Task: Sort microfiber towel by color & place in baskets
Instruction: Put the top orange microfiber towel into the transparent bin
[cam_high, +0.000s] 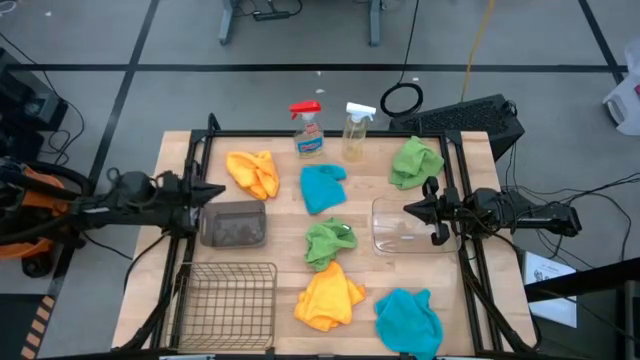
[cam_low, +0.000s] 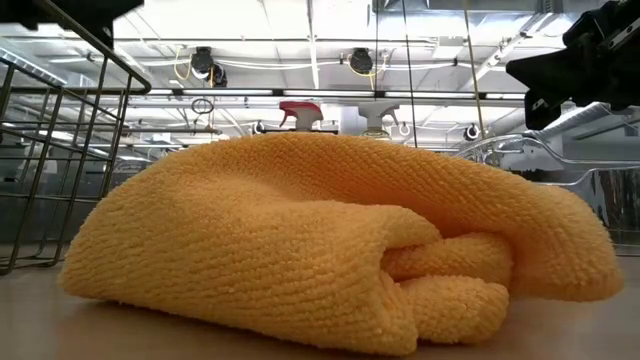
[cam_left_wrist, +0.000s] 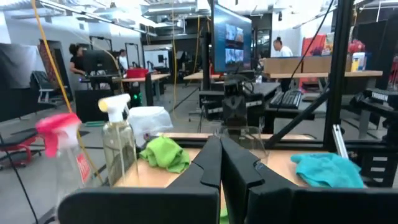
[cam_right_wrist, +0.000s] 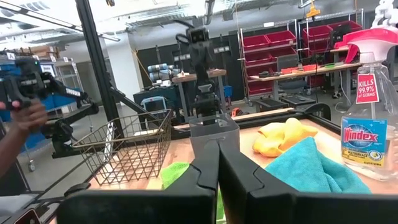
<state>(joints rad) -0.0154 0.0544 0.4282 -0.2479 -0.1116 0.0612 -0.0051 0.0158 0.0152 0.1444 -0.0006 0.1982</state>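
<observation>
1. Where the wooden desk (cam_high: 180, 150) ends, grey floor with dark lines runs on all sides, and a black frame rail follows the desk's edges.
2. Six towels lie loose on it: a yellow towel (cam_high: 254, 172) at the far left, a teal towel (cam_high: 322, 187) mid-desk, a green towel (cam_high: 415, 162) at the far right, a second green towel (cam_high: 329, 242) in the middle, a second yellow towel (cam_high: 329, 296) near the front and a second teal towel (cam_high: 408, 318) at the front right.
3. At the far edge stand two spray bottles, one with a red head (cam_high: 308, 128) and one with a white head (cam_high: 356, 130), side by side.
4. A smoky grey tub (cam_high: 234, 223) sits on the left, a wire basket (cam_high: 226, 305) at the front left corner and a clear tub (cam_high: 405, 226) on the right; none holds a towel.
5. The left tool (cam_high: 218, 191) hangs above the left edge just beside the grey tub, its fingers pressed together and holding nothing.
6. The right tool (cam_high: 410, 210) hangs over the clear tub, fingers likewise pressed together and empty.
7. Bare wood shows between the grey tub and the middle towels, and along the desk's right edge.
8. Beyond the desk, the wrist views show workbenches, monitors, red bins and several people; a person's hand (cam_right_wrist: 28, 118) holds a dark device.
</observation>
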